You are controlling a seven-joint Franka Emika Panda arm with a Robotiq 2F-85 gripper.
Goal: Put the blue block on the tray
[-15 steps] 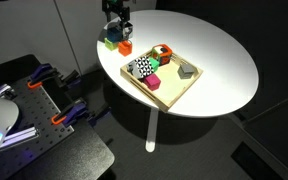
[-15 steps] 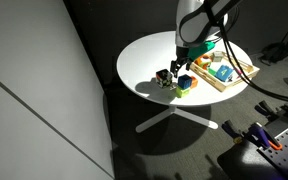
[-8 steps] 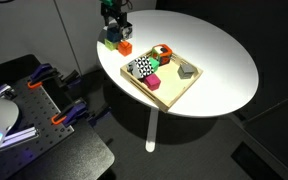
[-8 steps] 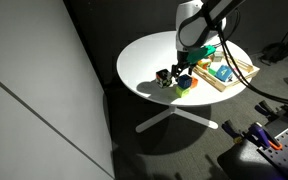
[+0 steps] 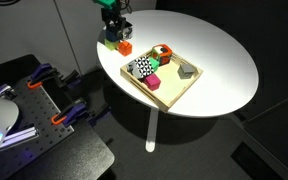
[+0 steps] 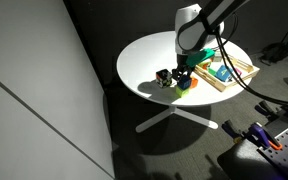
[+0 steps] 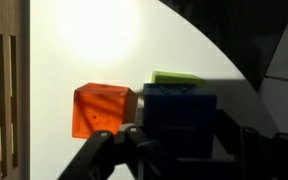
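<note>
Across the round white table [image 5: 224, 60] the wooden tray [image 5: 184, 90] takes up the middle. It sits cornerwise, and several blocks already lie in it, a checkered cube [image 5: 140, 69] among them at the corner nearest me. My work is out at the table's rim, well away from the tray's centre but only just beyond that near corner.

My gripper [image 5: 113, 30] hangs there pointing straight down, and in the wrist view my two fingers [image 7: 119, 150] rise from the bottom edge, one on each side of the blue block [image 7: 179, 122]. The jaws are apart. I see a sliver of table between the block and each finger, wider on the right, so I judge I am straddling it and not yet pressing. My tips are still well above the tabletop.

The block lies directly under me, centred a little toward my left finger, with its flat sides facing my pads. It is a cube, so no long axis matters and closing straight in should meet it squarely.

An orange cube [image 7: 102, 112] stands just beside the blue one on the left, close enough that my left finger has to slip into the narrow gap between them. A small green piece [image 7: 174, 77] sits under the blue block.

A strip of pale wood at the far left of the wrist view is likely the tray, so the carry will probably go that way, over the orange cube, and a clear lift looks needed first
</note>
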